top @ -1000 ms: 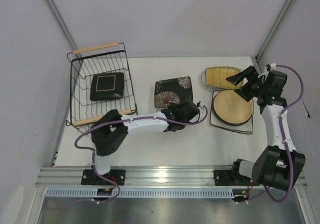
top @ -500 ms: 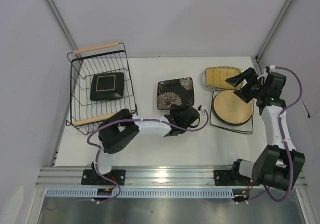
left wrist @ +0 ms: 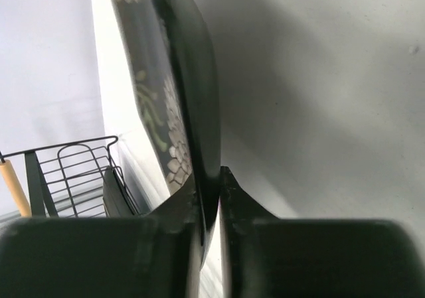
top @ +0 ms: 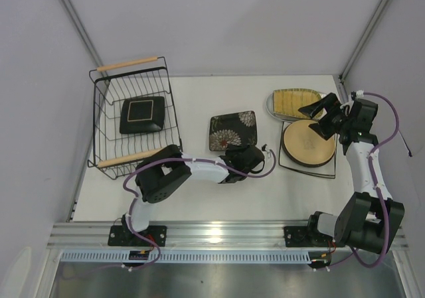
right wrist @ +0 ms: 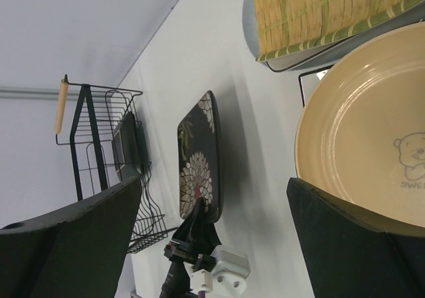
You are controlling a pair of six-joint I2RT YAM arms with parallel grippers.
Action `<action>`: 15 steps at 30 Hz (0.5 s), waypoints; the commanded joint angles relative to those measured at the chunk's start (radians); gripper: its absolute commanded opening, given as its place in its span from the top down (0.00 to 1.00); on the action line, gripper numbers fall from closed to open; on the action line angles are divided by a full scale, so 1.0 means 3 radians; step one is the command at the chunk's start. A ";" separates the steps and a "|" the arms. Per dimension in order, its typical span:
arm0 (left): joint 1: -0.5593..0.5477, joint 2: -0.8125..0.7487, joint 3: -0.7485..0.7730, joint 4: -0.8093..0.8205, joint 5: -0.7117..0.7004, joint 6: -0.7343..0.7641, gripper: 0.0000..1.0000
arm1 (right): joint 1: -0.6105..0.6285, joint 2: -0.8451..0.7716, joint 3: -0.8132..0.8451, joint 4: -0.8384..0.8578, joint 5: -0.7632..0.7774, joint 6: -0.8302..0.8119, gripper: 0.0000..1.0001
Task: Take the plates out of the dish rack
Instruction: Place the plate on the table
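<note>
Left pincer (left wrist: 209, 178) on the floral plate (top: 232, 129), mid-worktop (top: 252, 192)

My left fingers are nearly closed and pinch the near rim of the black floral plate, which sits between the dish rack (top: 99, 122) and the plates on the right. My right pincer (top: 311, 117) is spread wide and holds nothing, hovering over the tan plate (top: 307, 143) beside the mustard ribbed plate (top: 292, 101). A black-rimmed square plate (top: 141, 114) lies inside the rack.
</note>
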 commanded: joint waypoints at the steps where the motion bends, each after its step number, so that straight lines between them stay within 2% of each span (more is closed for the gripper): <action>1: -0.0027 -0.0032 0.0028 0.0376 -0.0262 -0.0159 0.79 | -0.0016 -0.0119 -0.0021 0.0138 -0.0064 0.0010 0.00; 4: -0.0028 -0.0022 -0.0007 0.0366 -0.0247 -0.0231 0.76 | -0.0016 -0.0135 -0.0036 0.0138 -0.0064 0.0005 0.00; 5: -0.0028 -0.0032 -0.0012 0.0361 -0.0242 -0.0251 0.72 | -0.0016 -0.0135 -0.0037 0.0133 -0.0059 0.0000 0.00; 8: -0.0028 -0.0058 -0.0028 0.0345 -0.0237 -0.0313 0.68 | -0.0016 -0.0140 -0.0052 0.0128 -0.0053 0.0000 0.00; 13: -0.0053 -0.0104 0.0023 0.0050 -0.0176 -0.0593 0.49 | -0.0021 -0.0150 -0.0052 0.0113 -0.0043 -0.0010 0.00; 15: -0.0089 -0.0135 0.0054 -0.0109 -0.0145 -0.0721 0.46 | -0.0026 -0.0150 -0.0057 0.0102 -0.0043 -0.0005 0.00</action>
